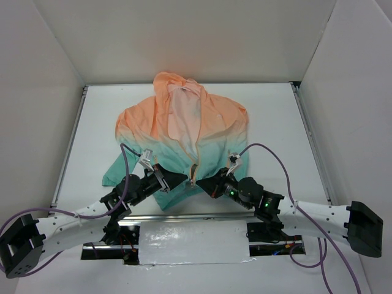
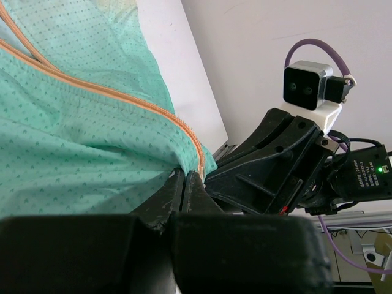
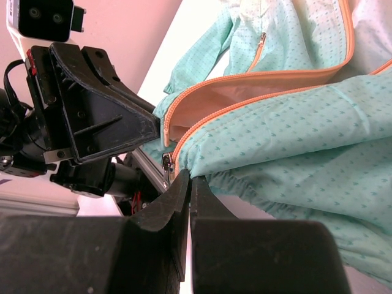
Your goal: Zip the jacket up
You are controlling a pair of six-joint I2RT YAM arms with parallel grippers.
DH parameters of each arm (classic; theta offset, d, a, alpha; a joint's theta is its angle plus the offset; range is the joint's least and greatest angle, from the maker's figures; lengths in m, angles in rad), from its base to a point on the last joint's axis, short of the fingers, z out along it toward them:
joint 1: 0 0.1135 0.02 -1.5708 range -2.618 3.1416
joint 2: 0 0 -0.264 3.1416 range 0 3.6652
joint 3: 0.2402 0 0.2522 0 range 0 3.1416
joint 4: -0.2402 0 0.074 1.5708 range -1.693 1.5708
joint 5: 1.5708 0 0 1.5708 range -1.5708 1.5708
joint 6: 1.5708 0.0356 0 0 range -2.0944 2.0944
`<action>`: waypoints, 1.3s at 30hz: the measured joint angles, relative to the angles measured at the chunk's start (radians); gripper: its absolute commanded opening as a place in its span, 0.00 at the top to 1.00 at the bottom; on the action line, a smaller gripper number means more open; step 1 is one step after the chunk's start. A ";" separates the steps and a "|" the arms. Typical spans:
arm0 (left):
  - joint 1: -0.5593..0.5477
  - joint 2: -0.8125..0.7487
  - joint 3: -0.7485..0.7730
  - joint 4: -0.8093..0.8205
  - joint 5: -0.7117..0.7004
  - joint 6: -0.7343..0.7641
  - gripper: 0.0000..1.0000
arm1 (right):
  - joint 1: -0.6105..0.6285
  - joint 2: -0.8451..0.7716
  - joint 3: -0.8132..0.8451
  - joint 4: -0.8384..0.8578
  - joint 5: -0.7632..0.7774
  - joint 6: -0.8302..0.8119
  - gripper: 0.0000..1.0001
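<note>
We log jacket (image 1: 184, 131) flat on worktop (image 1: 275, 122), hood far, front unzipped. Left gripper (image 2: 185, 176) closed, pinching hem. Right wrist and top external views show slider (image 3: 166, 164), just beside closed right gripper (image 3: 187, 176).

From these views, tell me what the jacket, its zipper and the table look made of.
The jacket: thin synthetic weave, probably nylon or polyester; crinkles finely, matte. The zipper: orange fabric tape, fine teeth, likely plastic. The table: smooth white board, matte; material unclear.
</note>
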 measured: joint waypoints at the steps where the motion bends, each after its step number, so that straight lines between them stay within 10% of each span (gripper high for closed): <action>1: 0.000 0.000 0.000 0.000 0.000 0.000 1.00 | 0.000 0.000 0.000 0.000 0.000 0.000 1.00; 39: 0.000 0.001 0.000 0.021 0.004 -0.003 1.00 | 0.000 -0.014 0.000 0.000 0.003 -0.002 1.00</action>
